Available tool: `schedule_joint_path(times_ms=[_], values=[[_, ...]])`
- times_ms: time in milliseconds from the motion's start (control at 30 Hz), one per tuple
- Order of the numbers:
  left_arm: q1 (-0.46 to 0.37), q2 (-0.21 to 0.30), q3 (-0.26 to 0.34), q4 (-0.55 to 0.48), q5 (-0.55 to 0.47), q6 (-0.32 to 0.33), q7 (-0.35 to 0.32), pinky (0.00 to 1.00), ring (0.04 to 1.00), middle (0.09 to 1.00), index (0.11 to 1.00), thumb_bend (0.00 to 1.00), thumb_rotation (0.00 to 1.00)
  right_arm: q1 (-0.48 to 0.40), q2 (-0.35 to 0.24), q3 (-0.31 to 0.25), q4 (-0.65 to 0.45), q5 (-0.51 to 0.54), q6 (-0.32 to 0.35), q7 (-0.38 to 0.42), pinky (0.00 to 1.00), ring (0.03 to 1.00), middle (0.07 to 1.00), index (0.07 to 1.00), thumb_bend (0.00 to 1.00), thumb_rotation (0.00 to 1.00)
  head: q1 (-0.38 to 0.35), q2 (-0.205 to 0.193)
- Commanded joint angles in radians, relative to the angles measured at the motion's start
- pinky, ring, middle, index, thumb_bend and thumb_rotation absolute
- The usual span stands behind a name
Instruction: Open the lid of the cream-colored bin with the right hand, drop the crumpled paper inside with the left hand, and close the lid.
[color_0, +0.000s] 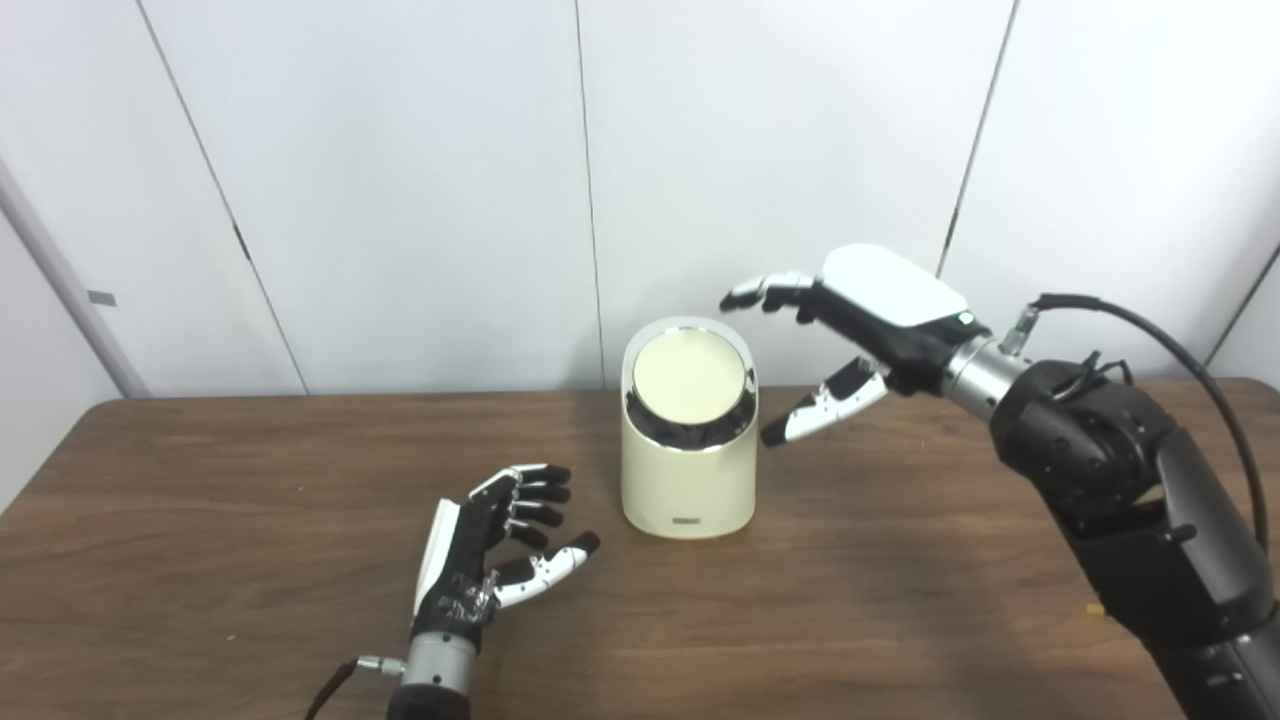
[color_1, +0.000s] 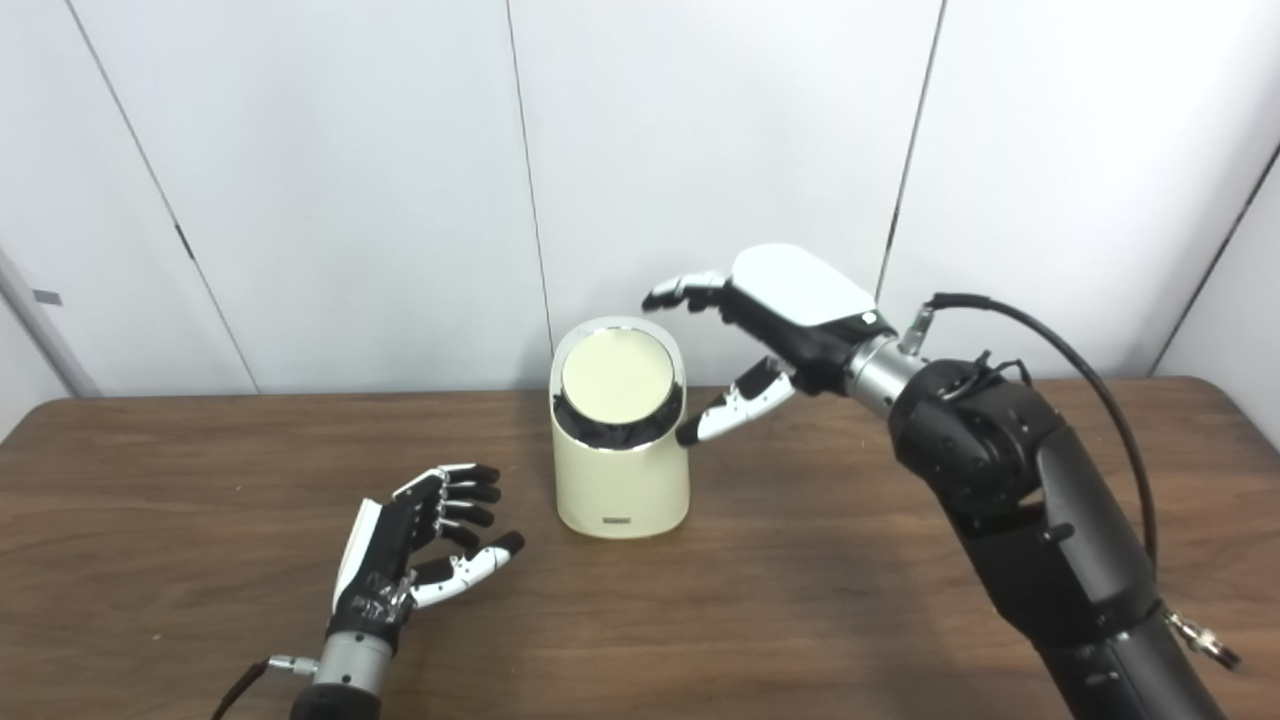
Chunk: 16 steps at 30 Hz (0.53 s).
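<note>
— Where's the bin (color_0: 688, 440)?
— Mid-tabletop (color_0: 250, 500), upright, its round lid (color_0: 690, 378) down and tilted toward us.
— The hands?
— Right hand (color_0: 865, 320) hovers just right of the lid, fingers (color_0: 760, 292) spread, grasping nothing. Left hand (color_0: 490, 550) is low, left of the bin, fingers curled, empty.
— And the room?
— Dark wood grain tabletop; white panelled wall (color_0: 400, 180) behind.
</note>
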Motion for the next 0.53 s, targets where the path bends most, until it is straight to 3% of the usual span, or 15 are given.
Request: schedule_joint_path(times_ms=[0, 100, 200, 333, 500], values=[[-0.031, 0.006, 0.001, -0.028, -0.005, -0.029, -0.002, 0.51, 0.597, 0.657, 0.683, 0.66, 0.05, -0.015, -0.003, -0.040, -0.033, 0.021, 0.018, -0.043, 0.64, 0.788, 0.830, 0.830, 0.69, 0.42, -0.002, 0.001], [-0.030, 0.008, 0.001, -0.033, -0.002, -0.023, -0.004, 0.50, 0.595, 0.660, 0.683, 0.66, 0.05, 0.007, 0.003, -0.065, -0.047, 0.045, 0.054, -0.045, 0.62, 0.775, 0.822, 0.830, 0.71, 0.36, -0.003, 0.001], [-0.030, 0.010, 0.002, -0.036, -0.002, -0.019, -0.006, 0.50, 0.596, 0.662, 0.684, 0.66, 0.06, 0.050, -0.006, -0.079, -0.070, 0.062, 0.091, -0.036, 0.67, 0.797, 0.838, 0.840, 0.71, 0.35, -0.007, 0.004], [-0.031, 0.007, 0.008, -0.037, -0.006, -0.021, -0.009, 0.50, 0.595, 0.666, 0.685, 0.67, 0.04, 0.134, 0.000, -0.094, -0.072, 0.080, 0.090, -0.070, 0.64, 0.787, 0.840, 0.825, 0.74, 0.22, -0.012, 0.002], [-0.033, 0.009, 0.016, -0.040, -0.014, -0.032, -0.013, 0.51, 0.600, 0.668, 0.684, 0.67, 0.01, 0.274, 0.084, -0.160, -0.074, 0.170, 0.100, -0.171, 0.61, 0.771, 0.843, 0.824, 0.77, 0.21, -0.027, 0.007]])
